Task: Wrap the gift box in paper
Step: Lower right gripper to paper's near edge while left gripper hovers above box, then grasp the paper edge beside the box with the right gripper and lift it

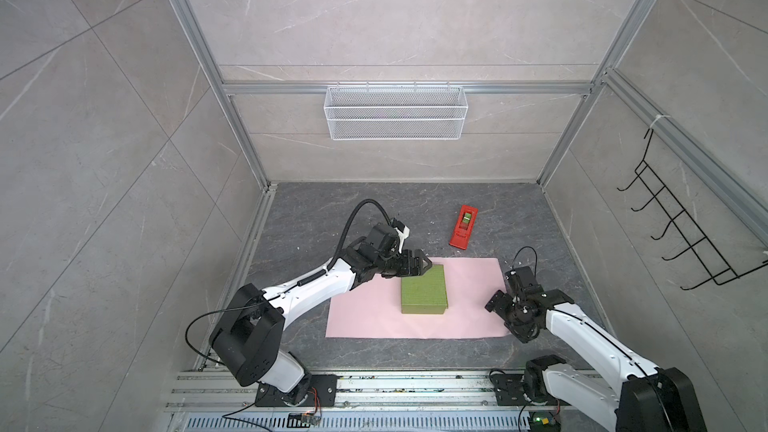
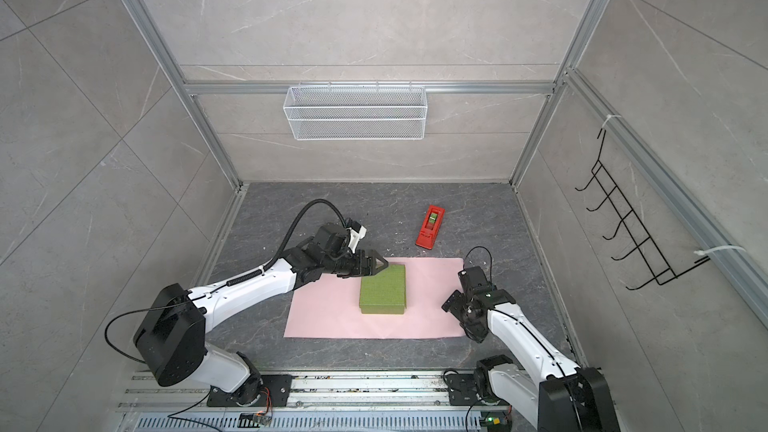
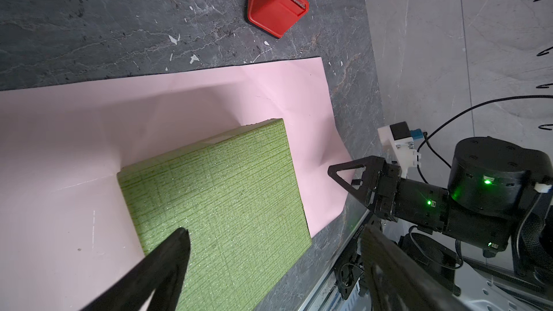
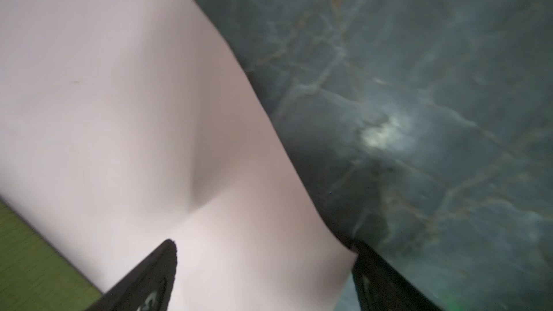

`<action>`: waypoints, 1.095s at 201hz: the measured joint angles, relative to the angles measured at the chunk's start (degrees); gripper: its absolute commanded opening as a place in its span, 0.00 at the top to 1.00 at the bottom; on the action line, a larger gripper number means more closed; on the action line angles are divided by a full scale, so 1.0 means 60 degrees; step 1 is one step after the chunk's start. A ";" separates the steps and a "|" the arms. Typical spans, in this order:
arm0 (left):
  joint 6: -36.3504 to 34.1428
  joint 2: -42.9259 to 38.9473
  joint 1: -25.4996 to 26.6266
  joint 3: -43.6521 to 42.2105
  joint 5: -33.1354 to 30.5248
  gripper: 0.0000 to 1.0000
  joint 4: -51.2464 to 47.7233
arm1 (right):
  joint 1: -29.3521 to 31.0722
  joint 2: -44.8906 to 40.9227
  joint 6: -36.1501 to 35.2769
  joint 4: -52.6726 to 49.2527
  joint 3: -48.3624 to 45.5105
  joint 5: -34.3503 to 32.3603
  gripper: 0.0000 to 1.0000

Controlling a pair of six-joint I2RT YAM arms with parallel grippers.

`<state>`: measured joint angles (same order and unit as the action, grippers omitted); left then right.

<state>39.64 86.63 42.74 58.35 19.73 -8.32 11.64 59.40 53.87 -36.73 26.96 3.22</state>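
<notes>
Left tool (image 1: 424,270) jaws spread wide, empty, above far left corner of gift box (image 1: 424,295). Box sits mid paper (image 1: 469,309), green side up, on table (image 1: 374,222). Right tool (image 1: 508,317) wide open, straddling paper's right edge, nothing clamped.

Blurred right wrist view cuts off gift box (image 4: 27,264) at a corner; left wrist view's edge crops tape dispenser (image 3: 275,1). In both top views left arm (image 1: 316,288) hides paper (image 1: 469,297) far corner.
</notes>
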 measured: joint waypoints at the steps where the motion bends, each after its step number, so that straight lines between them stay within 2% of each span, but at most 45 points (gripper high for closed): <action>1: 0.0000 0.0000 0.0000 0.0000 0.0000 0.09 0.0000 | 0.0000 -0.0004 -0.0015 0.0022 -0.0004 0.0007 0.09; 88: 0.0000 0.0000 0.0000 0.0000 0.0000 0.09 0.0000 | -0.0004 -0.1118 -0.1464 0.1082 -0.0066 0.0703 0.09; 162: 0.0004 0.0000 0.0000 0.0124 0.0000 0.09 -0.0007 | -0.0004 -0.2237 -0.3231 0.1687 -0.0240 0.2386 0.09; 220: 0.0004 0.0000 0.0000 0.0182 0.0000 0.10 -0.0004 | -0.0015 -0.2834 -0.3555 0.1916 -0.0382 0.2812 0.10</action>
<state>39.66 86.63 42.74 59.44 19.73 -8.34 11.55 42.39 32.53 -25.23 24.67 20.10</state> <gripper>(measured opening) 0.904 0.907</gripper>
